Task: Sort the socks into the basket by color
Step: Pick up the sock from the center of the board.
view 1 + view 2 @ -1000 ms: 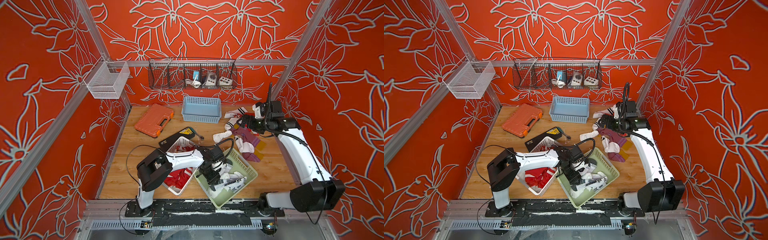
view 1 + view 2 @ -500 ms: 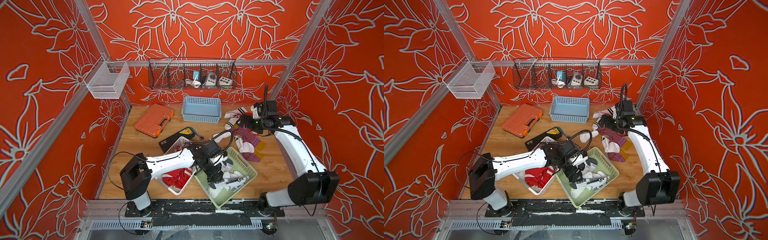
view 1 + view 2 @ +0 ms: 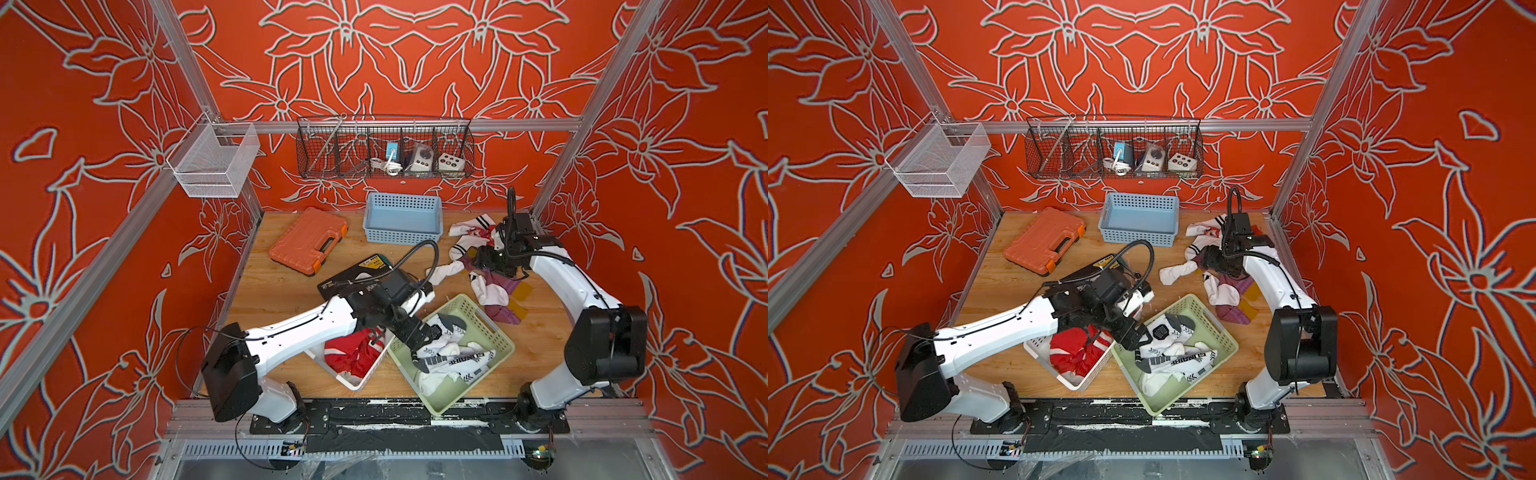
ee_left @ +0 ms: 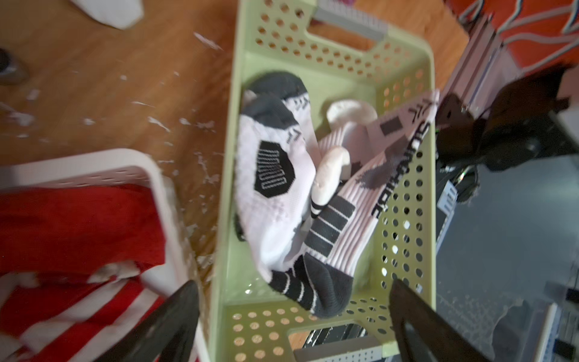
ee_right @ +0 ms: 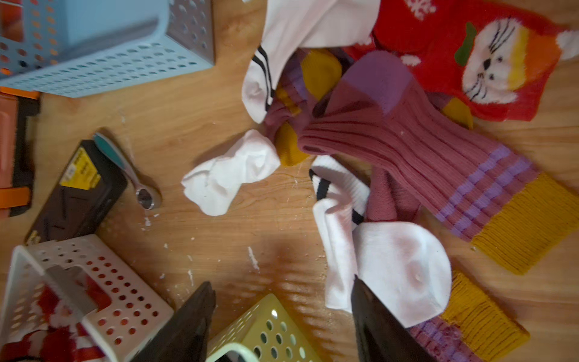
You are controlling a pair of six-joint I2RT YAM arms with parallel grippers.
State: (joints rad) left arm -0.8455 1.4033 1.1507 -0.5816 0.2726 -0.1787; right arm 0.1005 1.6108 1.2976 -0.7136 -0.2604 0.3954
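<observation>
Left gripper (image 4: 292, 283) hangs right over the green basket (image 3: 489, 325), jaws spread wide with nothing between them. Right gripper (image 5: 282, 280) is out over the loose pile at the right side of the wooden table (image 3: 282, 291). Its jaws are parted too and grip nothing, though one finger (image 5: 376, 319) overlaps a plain white sock (image 5: 404, 269).

Biggest first: the green basket sits skewed near the front edge, and white socks with black and grey marks (image 4: 275, 188) are heaped inside it. The white basket (image 3: 351, 382) is just beside it on the left arm's side, holding red socks with white stripes (image 3: 353, 349). The blue basket (image 3: 402, 232) stands at the back, well apart from both. A closed orange tool case (image 3: 307, 241) lies near it. A black case with a yellow label (image 5: 78, 194) lies between the tool case and the white basket.

Now the unsorted heap. A purple sock with lilac stripes and a mustard cuff (image 5: 423, 156) lies across the middle. A red sock with a white whiskered face (image 5: 488, 69) lies behind it. A crumpled white sock (image 5: 228, 178) lies at the heap's edge. Smallest of all, a ratchet with a teal handle (image 5: 125, 169) rests against the black case.
</observation>
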